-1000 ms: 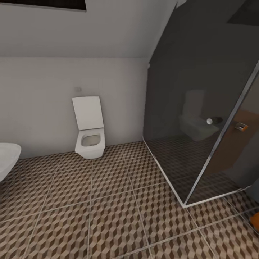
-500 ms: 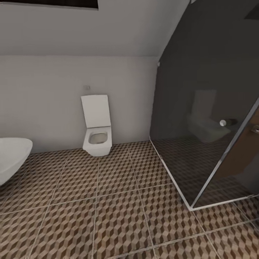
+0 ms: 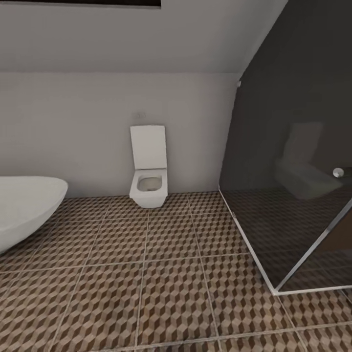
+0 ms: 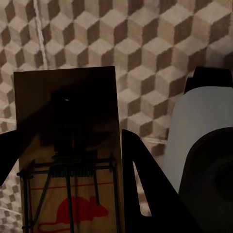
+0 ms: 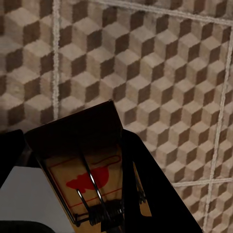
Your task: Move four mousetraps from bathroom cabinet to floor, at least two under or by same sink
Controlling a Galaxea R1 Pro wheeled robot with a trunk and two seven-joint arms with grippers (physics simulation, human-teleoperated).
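Here, mousetrap (image 4: 68, 150) (red mouse print) clamped in left end effector (image 4: 73, 179), another mousetrap (image 5: 85, 165) in right end effector (image 5: 73, 179)

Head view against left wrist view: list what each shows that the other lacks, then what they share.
Head view alone: the toilet, the tub and the dark glass shower wall.
Left wrist view alone: the left tool shut on a mousetrap with a red mouse print.
Both: the cube-pattern floor.

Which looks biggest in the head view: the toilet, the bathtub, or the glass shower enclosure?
1. Glass shower enclosure
2. Bathtub, though cut off at the picture's edge
3. Toilet, farthest away, so its small look is partly distance
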